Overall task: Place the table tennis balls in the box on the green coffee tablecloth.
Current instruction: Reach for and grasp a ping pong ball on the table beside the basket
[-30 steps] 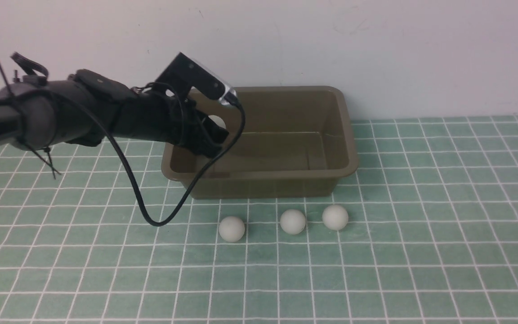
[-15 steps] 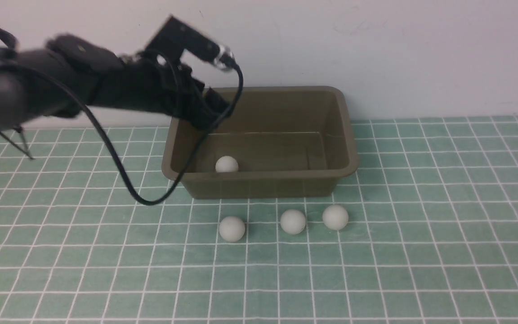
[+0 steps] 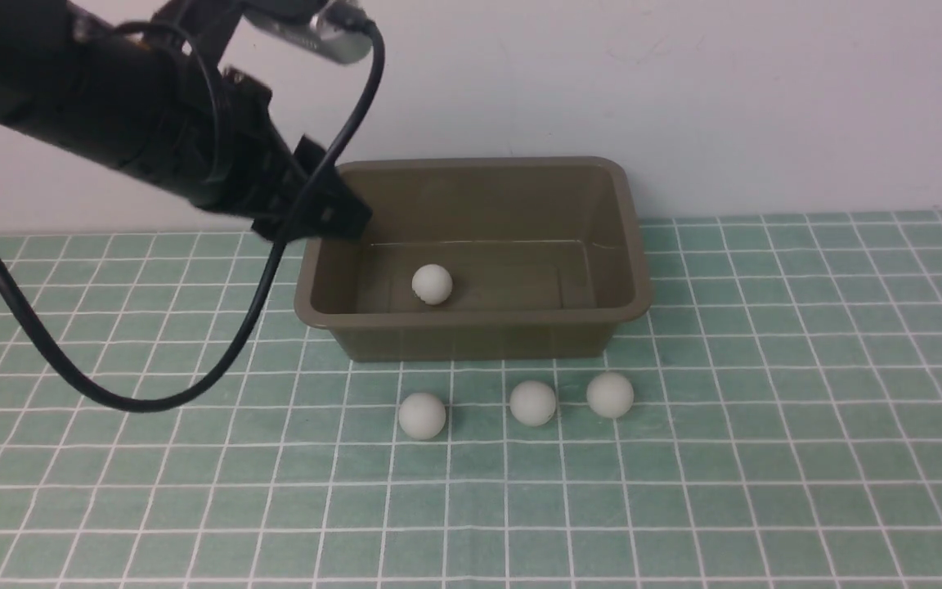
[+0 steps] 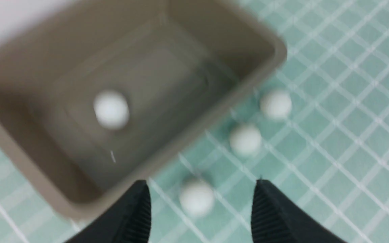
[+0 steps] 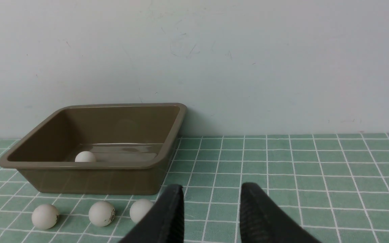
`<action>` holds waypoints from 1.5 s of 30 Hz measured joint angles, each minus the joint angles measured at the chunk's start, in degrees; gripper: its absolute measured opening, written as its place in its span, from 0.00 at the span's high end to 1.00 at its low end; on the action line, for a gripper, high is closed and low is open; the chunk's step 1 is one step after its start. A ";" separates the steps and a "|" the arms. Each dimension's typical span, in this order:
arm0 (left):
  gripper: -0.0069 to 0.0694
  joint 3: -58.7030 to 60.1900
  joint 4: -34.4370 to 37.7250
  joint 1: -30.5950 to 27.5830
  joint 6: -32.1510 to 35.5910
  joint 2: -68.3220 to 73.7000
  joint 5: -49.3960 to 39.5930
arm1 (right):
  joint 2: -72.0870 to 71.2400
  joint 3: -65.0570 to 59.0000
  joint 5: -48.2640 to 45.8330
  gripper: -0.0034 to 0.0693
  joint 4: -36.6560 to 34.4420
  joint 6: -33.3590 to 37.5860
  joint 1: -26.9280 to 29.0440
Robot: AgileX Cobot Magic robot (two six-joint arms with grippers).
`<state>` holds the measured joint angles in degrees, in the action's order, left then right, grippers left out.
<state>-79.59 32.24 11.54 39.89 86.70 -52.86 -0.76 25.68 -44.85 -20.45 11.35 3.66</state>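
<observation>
1. Table tennis balls: one (image 3: 432,284) now rests on the box (image 3: 471,327) floor; a second ago the left gripper (image 4: 199,206) held it above.
2. That gripper, risen over the box's left rim, looks parted and empty, though blurred.
3. Three balls (image 3: 532,402) lie on the green coffee tablecloth (image 3: 765,409) beside the box's near wall.
4. Right gripper (image 5: 211,199): jaws partly open, nothing held.

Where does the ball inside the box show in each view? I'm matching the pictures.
Front view: ball in the box, on the floor, left of middle.
Left wrist view: blurred, on the box floor.
Right wrist view: peeking over the near rim.
Shared landmark: the olive-brown box.
</observation>
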 joint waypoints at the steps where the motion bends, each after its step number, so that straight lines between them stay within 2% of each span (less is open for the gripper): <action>1: 0.43 0.05 -1.54 0.00 -3.03 0.13 -2.13 | 0.00 0.00 0.00 0.65 0.00 0.06 0.00; 6: 0.46 0.05 -7.61 0.00 -16.51 0.14 -7.75 | 0.00 0.00 0.00 0.65 0.00 0.17 0.00; 10: 0.48 1.57 -8.86 1.13 -19.30 0.33 -8.97 | 0.00 0.00 0.00 0.65 -0.05 0.17 0.00; 15: 0.48 6.68 -8.97 5.45 -20.60 2.40 -7.03 | 0.00 0.00 0.00 0.65 -0.06 0.22 0.00; 19: 0.47 11.33 -10.75 10.41 -20.77 6.66 1.77 | 0.00 0.00 0.00 0.65 -0.17 0.22 0.00; 22: 0.44 11.74 -11.75 11.90 -20.77 9.42 7.49 | 0.00 0.00 0.00 0.65 -0.17 0.22 0.00; 30: 0.27 11.87 -12.05 12.43 -20.21 14.56 13.91 | 0.00 0.00 0.00 0.65 -0.23 0.22 0.00; 41: 0.25 11.87 -10.36 12.43 -20.15 22.37 24.57 | 0.00 0.00 0.67 0.65 -0.23 0.23 0.00; 45: 0.26 11.87 -9.16 12.43 -20.15 24.01 25.93 | 0.00 0.00 1.39 0.65 -0.23 0.28 0.00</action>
<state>-67.72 23.08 23.97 19.74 110.70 -26.93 -0.76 25.68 -43.46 -20.68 11.64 3.66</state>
